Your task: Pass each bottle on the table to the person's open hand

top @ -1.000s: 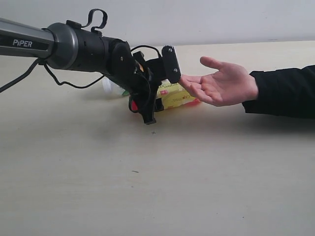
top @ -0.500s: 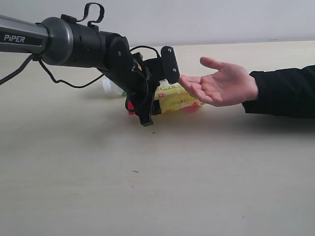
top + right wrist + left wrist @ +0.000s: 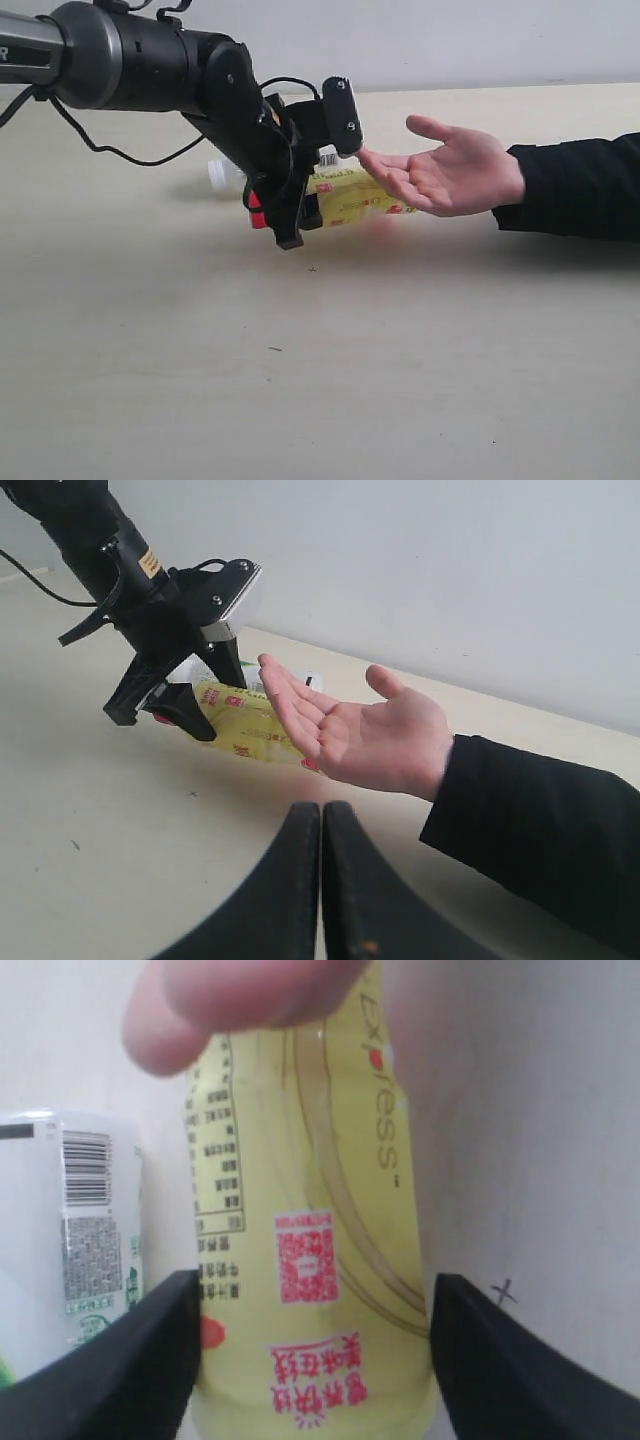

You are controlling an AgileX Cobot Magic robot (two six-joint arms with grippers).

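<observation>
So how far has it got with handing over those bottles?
Done: nothing visible; the person's open hand is empty. In hand: the left gripper grips the yellow-labelled bottle, its end at the person's fingertips. Left: releasing it there, then the white-and-green bottle lying on the table behind. The right gripper is shut, empty.

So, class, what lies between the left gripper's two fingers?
The yellow-labelled bottle fills that gap, shown plainly in the left wrist view.

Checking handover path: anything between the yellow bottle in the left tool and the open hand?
Nothing visible. The yellow-labelled bottle in the left tool is right beside the open hand, whose fingertips overlap it.
</observation>
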